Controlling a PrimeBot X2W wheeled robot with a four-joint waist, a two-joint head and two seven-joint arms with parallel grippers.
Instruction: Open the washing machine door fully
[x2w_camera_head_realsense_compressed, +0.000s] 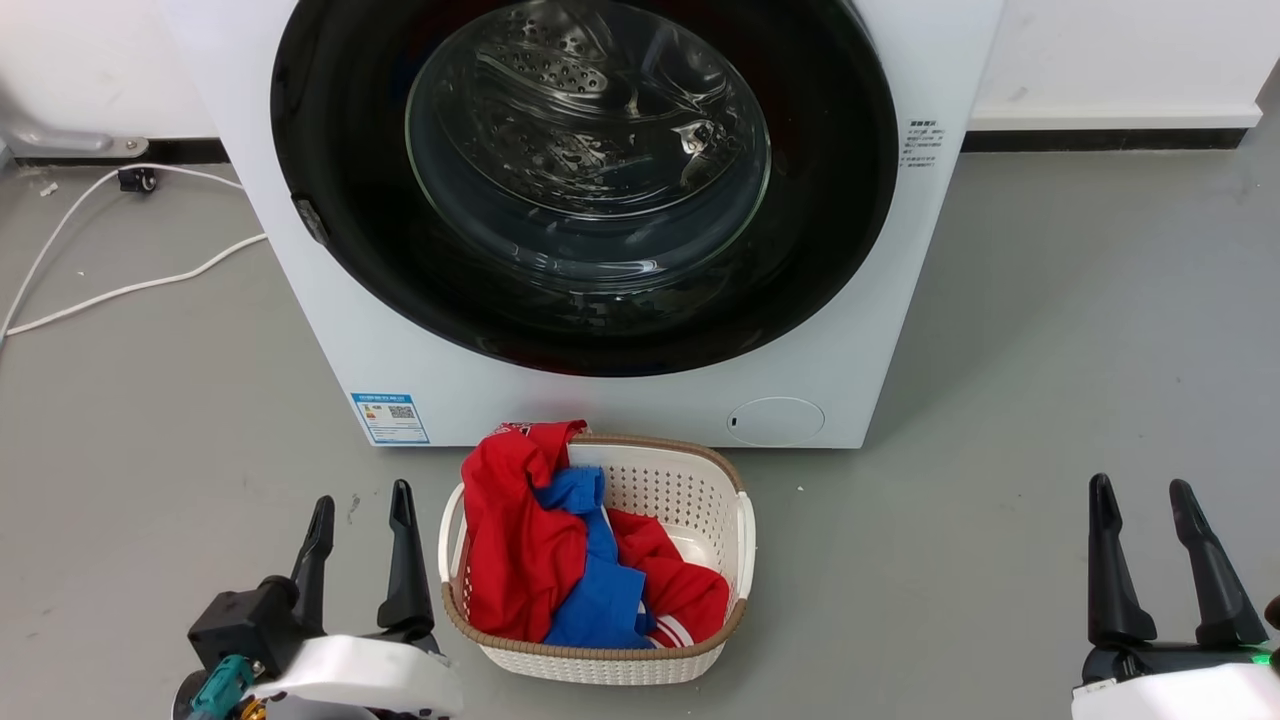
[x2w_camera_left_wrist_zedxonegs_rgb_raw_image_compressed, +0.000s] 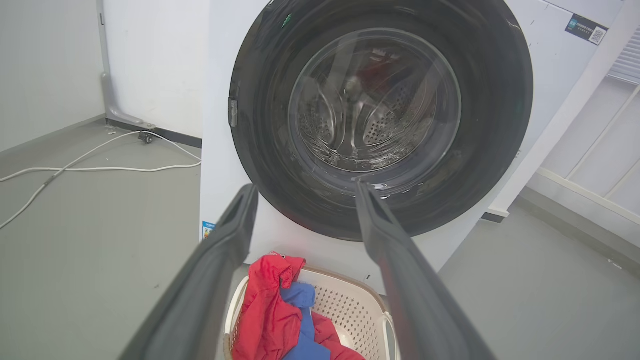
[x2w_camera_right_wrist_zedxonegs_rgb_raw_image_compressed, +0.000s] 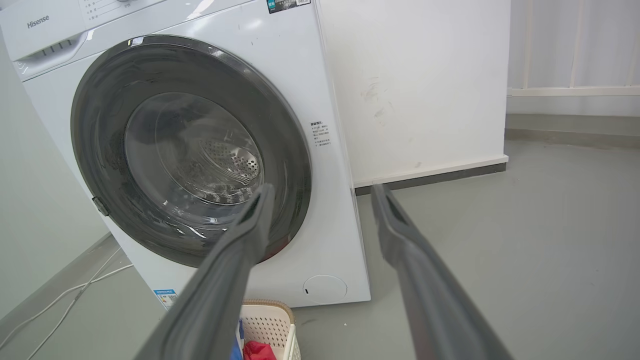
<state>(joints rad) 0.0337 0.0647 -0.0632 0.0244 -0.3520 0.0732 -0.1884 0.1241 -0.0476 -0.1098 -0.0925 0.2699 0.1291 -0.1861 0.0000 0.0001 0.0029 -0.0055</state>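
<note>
Left gripper (x2w_camera_head_realsense_compressed: 361, 493) parted, empty, right gripper (x2w_camera_head_realsense_compressed: 1141, 484) likewise, washing machine door (x2w_camera_head_realsense_compressed: 585, 170) closed

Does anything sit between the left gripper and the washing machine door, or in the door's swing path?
Nothing visible separates the left gripper from the washing machine door. The laundry basket stands on the floor just below the door's rim; it looks low enough to clear the swing.
</note>
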